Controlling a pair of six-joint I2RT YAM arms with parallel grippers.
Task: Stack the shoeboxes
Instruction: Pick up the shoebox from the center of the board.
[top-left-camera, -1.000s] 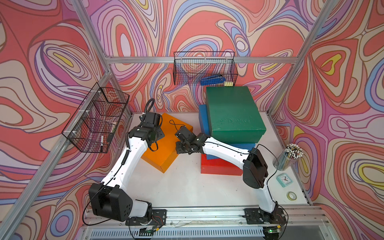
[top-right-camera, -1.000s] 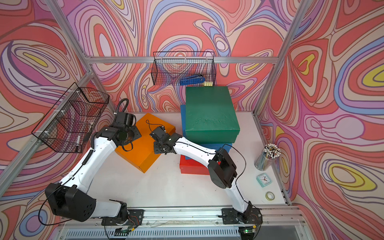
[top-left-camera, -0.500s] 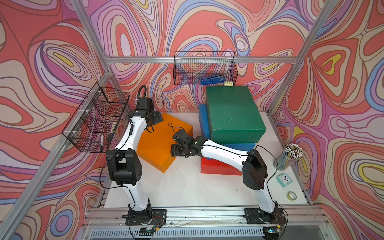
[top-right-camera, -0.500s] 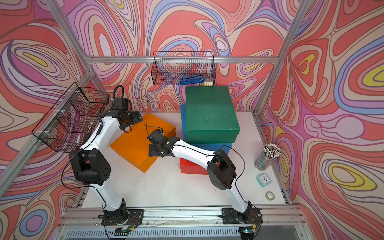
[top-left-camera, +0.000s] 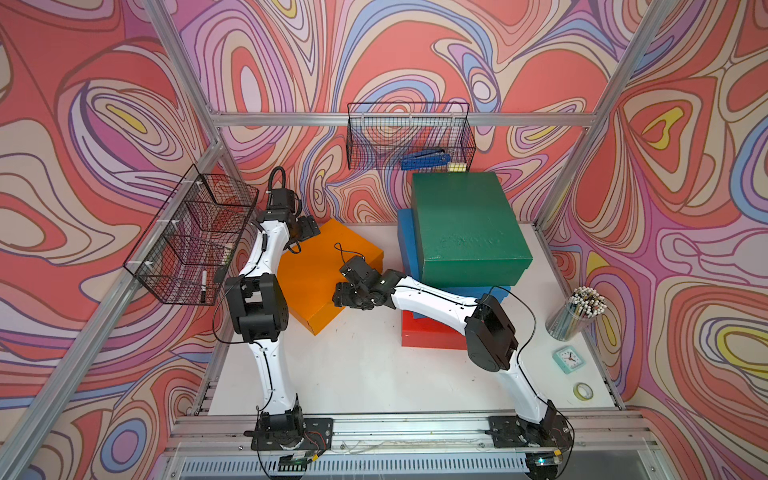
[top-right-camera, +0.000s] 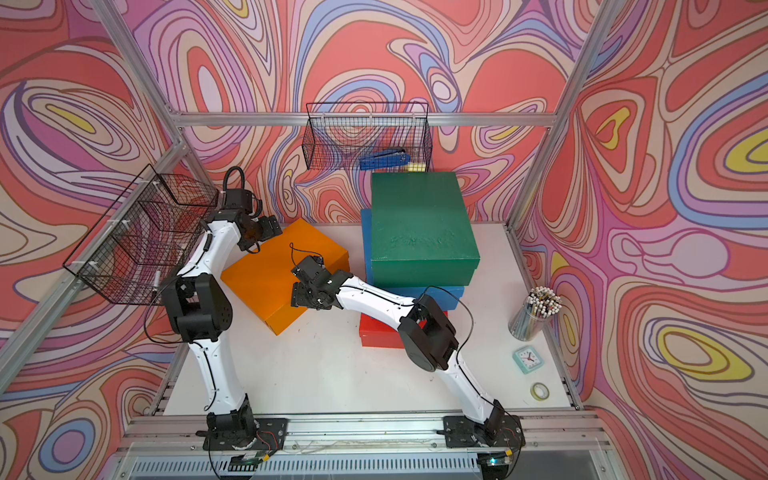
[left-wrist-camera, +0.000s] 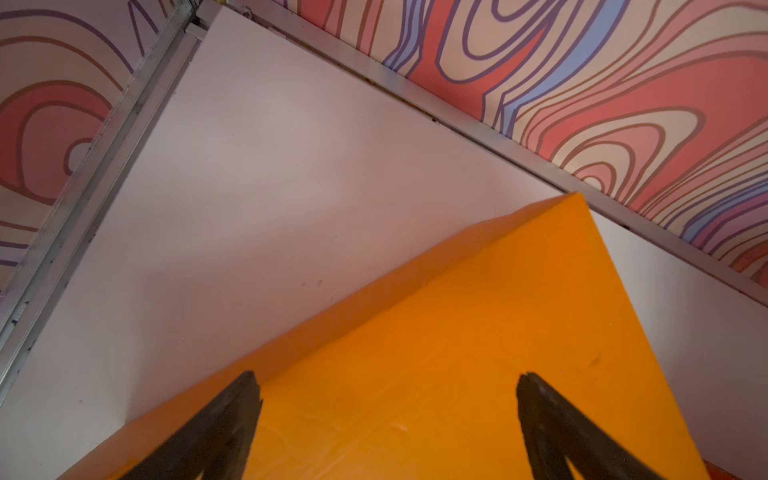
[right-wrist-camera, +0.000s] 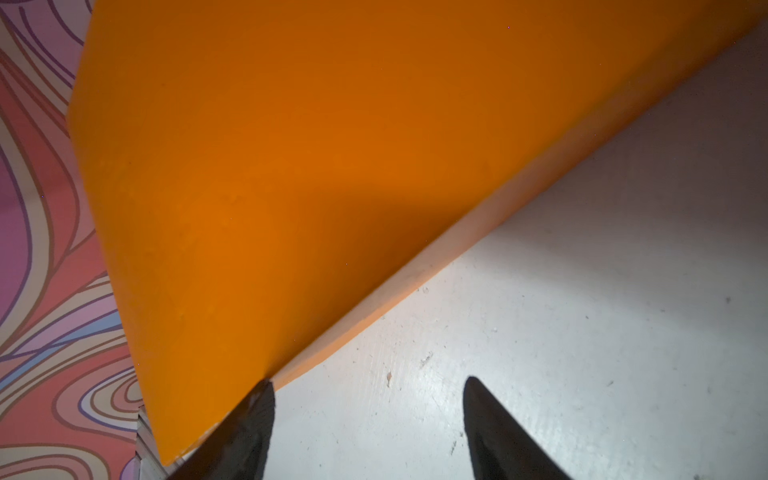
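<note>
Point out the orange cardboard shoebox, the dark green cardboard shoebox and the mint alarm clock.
Orange cardboard shoebox (top-left-camera: 318, 272): a top view, lid centre.
Dark green cardboard shoebox (top-left-camera: 465, 220): a top view, lid centre.
Mint alarm clock (top-left-camera: 568, 359): a top view, dial.

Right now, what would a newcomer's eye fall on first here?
The swirling red, pink and blue walls, then the stack at back right: green shoebox on blue shoebox on red shoebox. Left of it the orange shoebox lies alone and askew, the left gripper open over its far end, the right gripper open at its stack-side edge.
</note>
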